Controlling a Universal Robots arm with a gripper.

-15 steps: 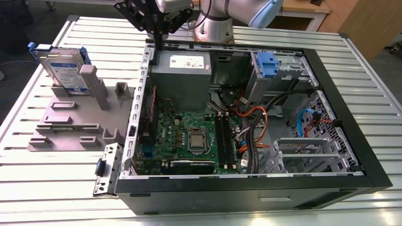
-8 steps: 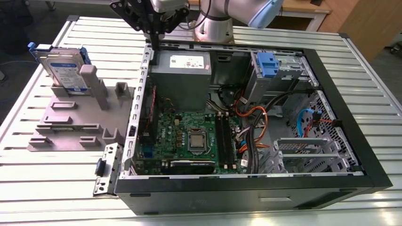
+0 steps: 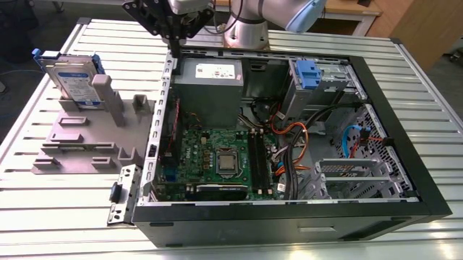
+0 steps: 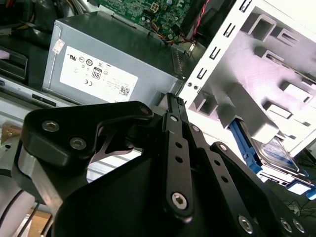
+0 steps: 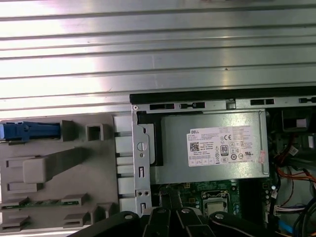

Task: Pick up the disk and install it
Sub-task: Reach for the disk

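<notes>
Fingers (image 4: 173, 106) clenched, empty, over case (image 3: 289, 214) rim. Disk (image 3: 75, 81) upright in grey stand (image 3: 79, 141) on worktop (image 3: 58, 216), well clear of fingers. Rigid, weighty, shock-sensitive; blue carrier (image 3: 38, 53) edges likely best hold.

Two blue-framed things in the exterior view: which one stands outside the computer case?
The disk, upright in the grey holder on the exterior view's left. The other blue frame sits inside the case.
</notes>
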